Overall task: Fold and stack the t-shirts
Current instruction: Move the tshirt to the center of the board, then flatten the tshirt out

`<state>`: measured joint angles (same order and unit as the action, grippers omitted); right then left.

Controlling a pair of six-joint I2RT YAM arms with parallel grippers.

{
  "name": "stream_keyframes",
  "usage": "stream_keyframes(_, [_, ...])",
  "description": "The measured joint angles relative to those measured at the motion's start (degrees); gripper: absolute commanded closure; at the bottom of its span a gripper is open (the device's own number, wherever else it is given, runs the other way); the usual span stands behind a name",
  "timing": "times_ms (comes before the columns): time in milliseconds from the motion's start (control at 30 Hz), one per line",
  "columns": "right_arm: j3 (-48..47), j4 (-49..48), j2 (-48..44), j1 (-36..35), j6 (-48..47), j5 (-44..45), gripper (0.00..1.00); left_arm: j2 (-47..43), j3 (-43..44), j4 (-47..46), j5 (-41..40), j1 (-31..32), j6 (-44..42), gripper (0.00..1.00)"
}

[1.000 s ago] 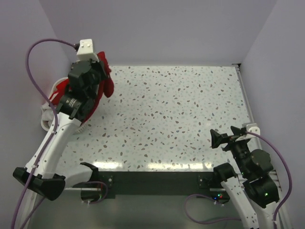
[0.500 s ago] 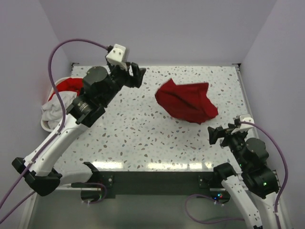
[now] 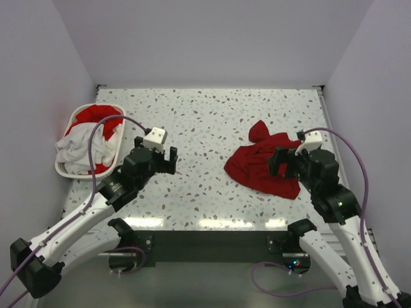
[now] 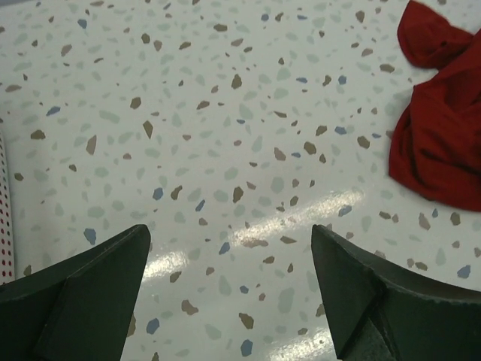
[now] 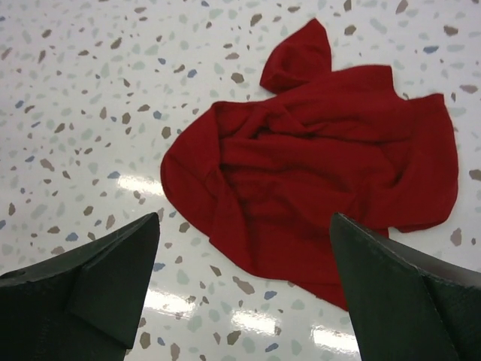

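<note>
One deep red t-shirt (image 3: 257,168) lies crumpled on the right half of the table, and it also shows in the right wrist view (image 5: 316,173) and at the right edge of the left wrist view (image 4: 443,143). My right gripper (image 3: 280,162) hovers over its near right part, open and empty (image 5: 244,218). Well left of the shirt, my left gripper (image 3: 168,160) is open over bare table with nothing between its fingers (image 4: 229,233). Another red t-shirt (image 3: 96,115) and a white t-shirt (image 3: 77,151) lie bunched in the basket.
A white plastic laundry basket (image 3: 64,172) stands at the table's left edge. Purple walls close in the back and both sides. The right table edge has a metal rail (image 3: 331,128).
My left gripper opened and let go of the red t-shirt, which landed on the right side. The left arm drew back toward the near side. The right arm reached forward over the shirt.
</note>
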<state>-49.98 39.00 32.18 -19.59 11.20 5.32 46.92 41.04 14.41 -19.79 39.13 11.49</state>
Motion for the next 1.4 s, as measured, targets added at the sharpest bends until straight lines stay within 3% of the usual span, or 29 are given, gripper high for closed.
stream_keyframes(367, [8.4,-8.8,17.2,0.1,5.4,1.5,0.01,-1.0,-6.3,-0.2,0.1,0.0,-0.1,0.06])
stream_keyframes(600, [-2.0,-9.9,38.6,0.0,4.7,-0.4,0.04,-4.0,-6.3,-0.3,0.3,0.0,-0.1,0.06])
stream_keyframes(867, [0.9,-10.5,35.9,-2.9,6.8,-0.8,0.23,-5.3,-6.4,-0.2,0.5,0.0,0.1,0.06])
stream_keyframes(1300, [6.5,-13.6,41.7,-7.9,6.8,-0.1,0.3,-3.4,-6.6,0.0,-0.3,0.0,0.5,0.05])
stream_keyframes(1400, [7.4,-15.2,43.7,-8.3,6.7,-0.1,0.38,-2.9,-6.6,0.0,-0.5,0.0,0.5,0.05])
